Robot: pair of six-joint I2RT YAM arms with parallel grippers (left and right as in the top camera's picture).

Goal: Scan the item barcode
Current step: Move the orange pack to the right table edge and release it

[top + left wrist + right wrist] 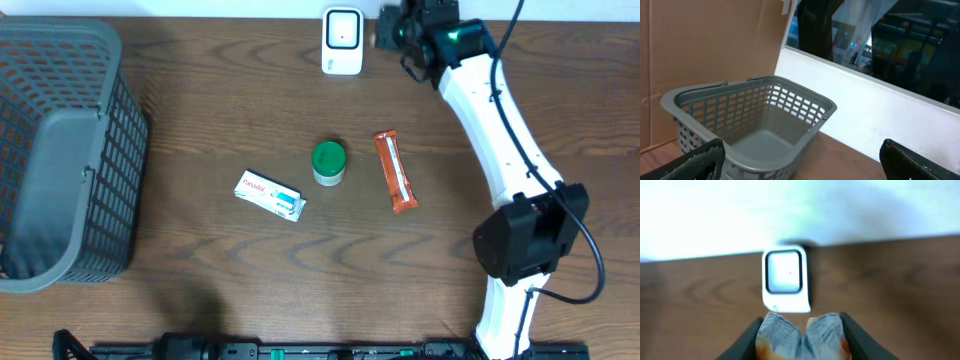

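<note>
Dark wood desk [200, 290] runs up to a pale wall, and the white scanner [784, 280] stands at its far edge. Right arm [500, 120] reaches up to it. The right jaws are closed partway on a crinkled silver packet [782, 332] with an orange edge, held just in front of the scanner window. Whether a barcode faces that window cannot be told. Left jaws stand wide apart, holding nothing, facing the grey basket [700, 100], which looks empty. A Panadol box [270, 196], a green-lidded jar [328, 162] and an orange sachet [396, 172] lie mid-desk, well apart from the scanner. As I judge it, the pick-up is done and presenting is under way; a registered scan is left
</note>
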